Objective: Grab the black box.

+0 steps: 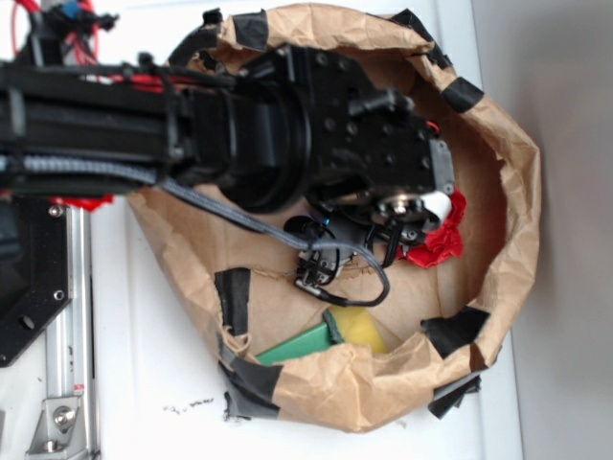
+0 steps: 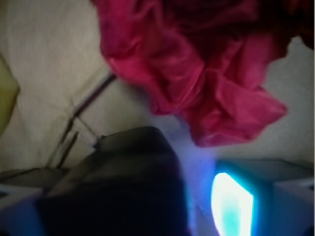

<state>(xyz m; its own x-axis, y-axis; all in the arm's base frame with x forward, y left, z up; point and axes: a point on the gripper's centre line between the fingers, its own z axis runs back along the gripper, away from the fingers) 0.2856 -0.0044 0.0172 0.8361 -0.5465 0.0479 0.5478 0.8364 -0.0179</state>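
Arm is down inside the crumpled brown paper bag (image 1: 508, 240), so the exterior view hides the target. Wrist view: small glossy black box (image 2: 128, 172) at 7 o'clock, between the fingers; crumpled red paper ball (image 2: 206, 69) at 1. Gripper (image 2: 162, 201) closure: can't tell.

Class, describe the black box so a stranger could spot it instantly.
Find the crumpled brown paper ring on the white table. Inside it, beside the red paper, sits the black box. It is a smooth, solid block, unlike the wrinkled red paper and the flat black tape patches.
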